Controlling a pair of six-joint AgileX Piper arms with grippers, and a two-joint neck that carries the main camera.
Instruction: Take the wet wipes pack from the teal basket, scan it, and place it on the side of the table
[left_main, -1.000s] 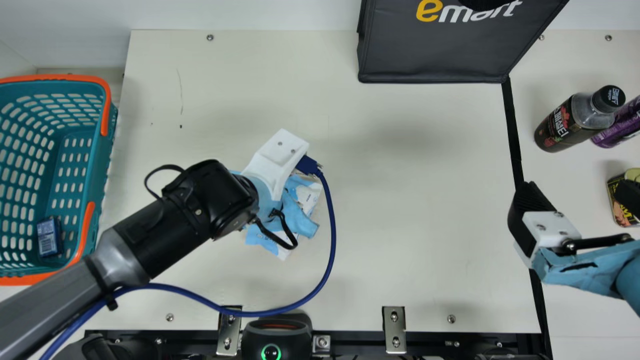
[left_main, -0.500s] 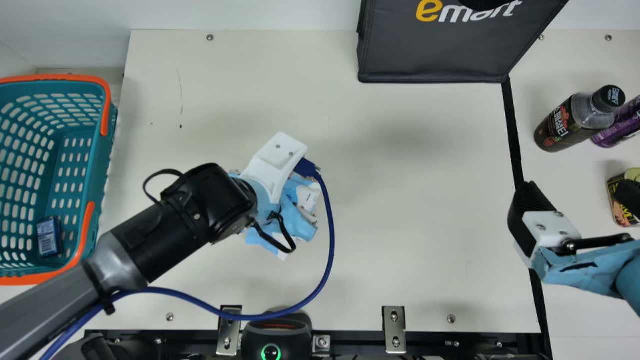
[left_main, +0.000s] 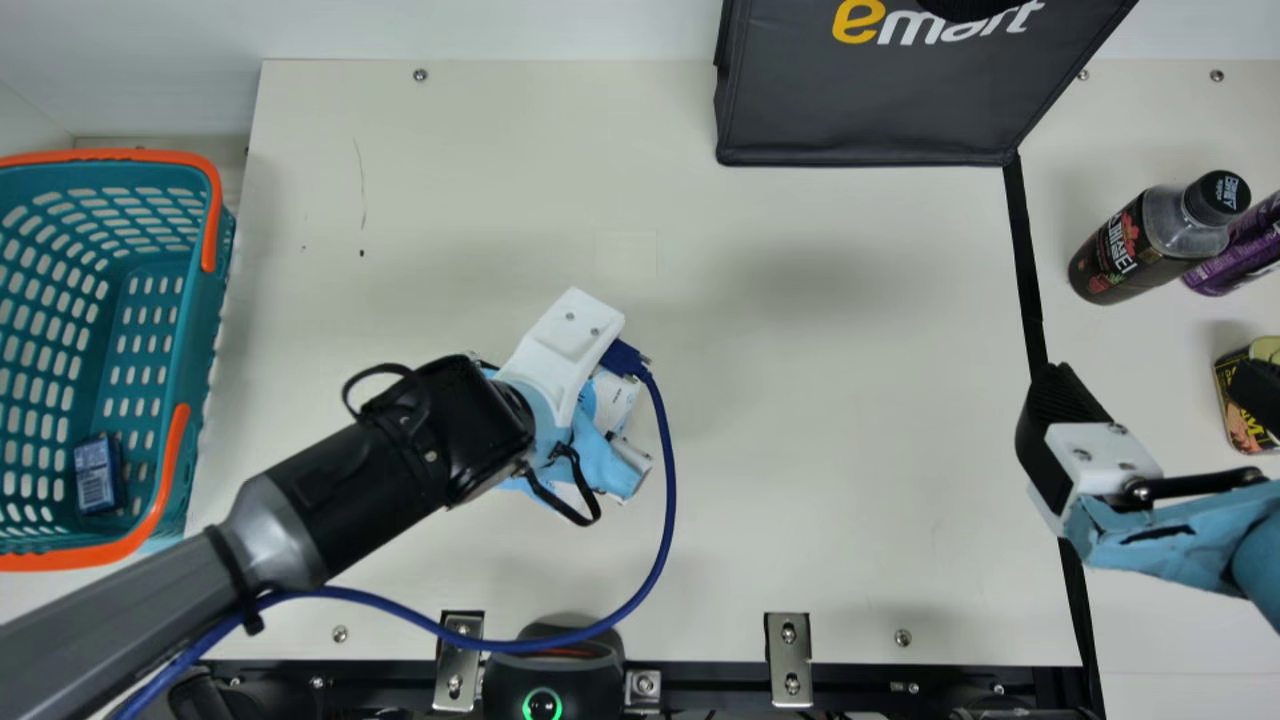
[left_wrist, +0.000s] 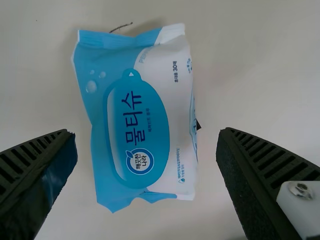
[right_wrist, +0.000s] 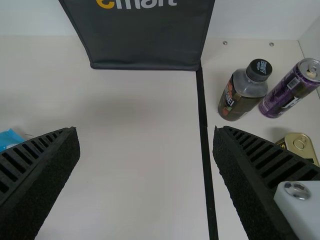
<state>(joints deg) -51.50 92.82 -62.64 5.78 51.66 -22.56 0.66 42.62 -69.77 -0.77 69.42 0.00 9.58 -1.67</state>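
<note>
Spanning the middle: cream flat counter (left_main: 820, 420), open room from centre to black edge strip (left_main: 1022, 250). Teal plastic basket (left_main: 190, 350) at left edge, black fabric bag (left_main: 860, 110) at far edge. Left black ribbed gripper (left_main: 605, 462) released, wide, well above blue-and-white soft wet wipes pack (left_wrist: 135, 125) on counter. Right gripper (left_main: 1145, 383) released, over strip.

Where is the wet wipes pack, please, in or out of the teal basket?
Out: the wet wipes pack lies on the cream table.
</note>
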